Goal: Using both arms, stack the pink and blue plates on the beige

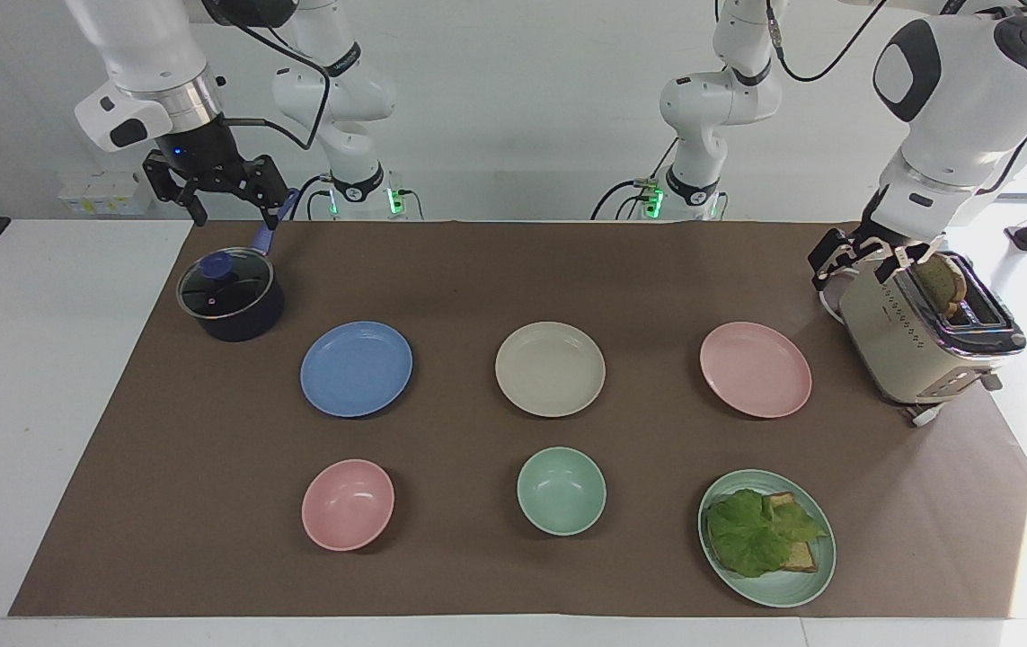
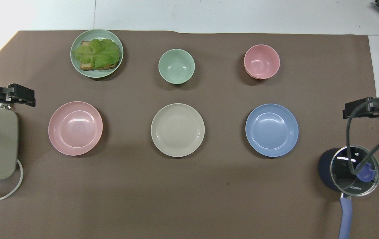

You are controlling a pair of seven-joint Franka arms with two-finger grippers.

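Right pincer (image 1: 224, 199) hangs open and empty over the pot (image 1: 231, 296); left pincer (image 1: 872, 256), open and empty, over the toaster (image 1: 917, 337). Nothing stacked yet: blue plate (image 1: 356, 368) at nine o'clock, pink plate (image 1: 755, 369) at three o'clock of the beige plate (image 1: 550, 368), facing view.

One camera sits high across the desk (image 1: 46, 377), facing the robots at its twelve o'clock. The other hangs above the robots' end, looking steeply down and forward. Both share the brown mat (image 1: 477, 270), half a turn apart.
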